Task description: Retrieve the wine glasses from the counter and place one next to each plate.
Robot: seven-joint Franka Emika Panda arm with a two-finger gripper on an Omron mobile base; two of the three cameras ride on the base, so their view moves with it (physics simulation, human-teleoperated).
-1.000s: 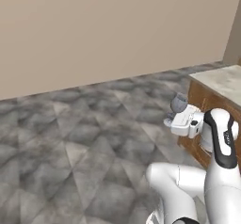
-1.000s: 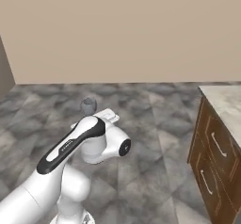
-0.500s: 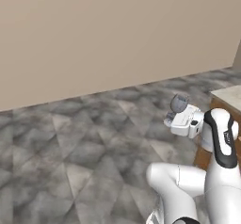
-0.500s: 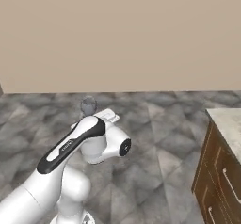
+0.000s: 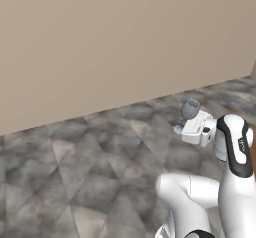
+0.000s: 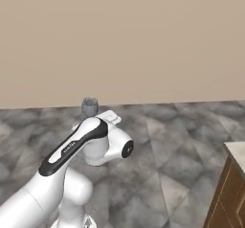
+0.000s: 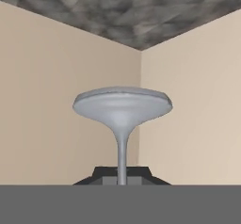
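Observation:
One wine glass [image 5: 190,109], translucent grey-blue, is held up in the air well above the floor, with my gripper [image 5: 182,126] shut on its thin stem. From the right base view the wine glass [image 6: 89,106] pokes up just behind the white hand, with the gripper [image 6: 86,120] below the bowl. In the hand view the glass [image 7: 122,106] rises on its stem from between the dark fingertips [image 7: 106,173] of the gripper [image 7: 122,177] and flares wide. A corner of the counter [image 6: 236,150], beige marble over wooden drawers, shows at the lower right.
Grey veined stone floor [image 5: 90,152] spreads ahead to a plain beige wall [image 5: 115,42]. In the hand view two beige walls meet in a corner behind the glass. My own white arm [image 6: 72,150] fills the lower left of the right base view.
The whole picture has shifted, so the base has moved: the counter has slid off to the right in both base views. The arm and the held glass keep the same pose.

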